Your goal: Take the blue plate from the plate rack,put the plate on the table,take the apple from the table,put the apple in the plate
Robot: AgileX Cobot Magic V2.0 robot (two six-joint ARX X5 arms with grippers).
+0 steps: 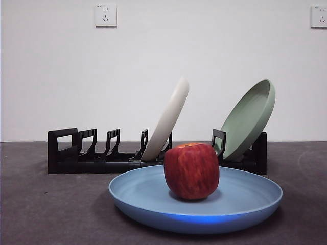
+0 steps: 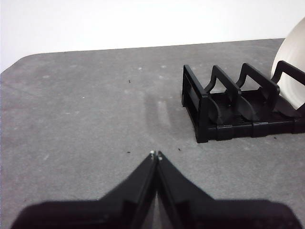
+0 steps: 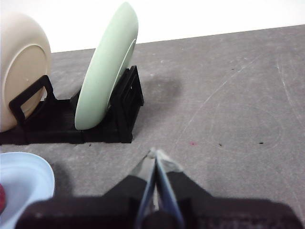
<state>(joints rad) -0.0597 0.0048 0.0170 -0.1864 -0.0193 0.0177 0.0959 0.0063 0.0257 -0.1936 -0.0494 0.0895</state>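
The blue plate [image 1: 240,201] lies flat on the table [image 1: 46,209] in front of the plate rack [image 1: 92,158]. The dark-red apple [image 1: 191,171] stands inside it, near its middle. In the right wrist view an edge of the blue plate [image 3: 24,183] and a sliver of the apple [image 3: 2,198] show. My left gripper [image 2: 155,154] is shut and empty above bare table near the rack's end [image 2: 228,109]. My right gripper [image 3: 155,153] is shut and empty, off to the side of the plate. Neither gripper shows in the front view.
A cream-white plate [image 1: 168,120] and a pale green plate [image 1: 250,117] lean in the rack behind the blue plate. Several slots at the rack's left end stand unfilled. A white wall with two sockets [image 1: 106,15] closes the back.
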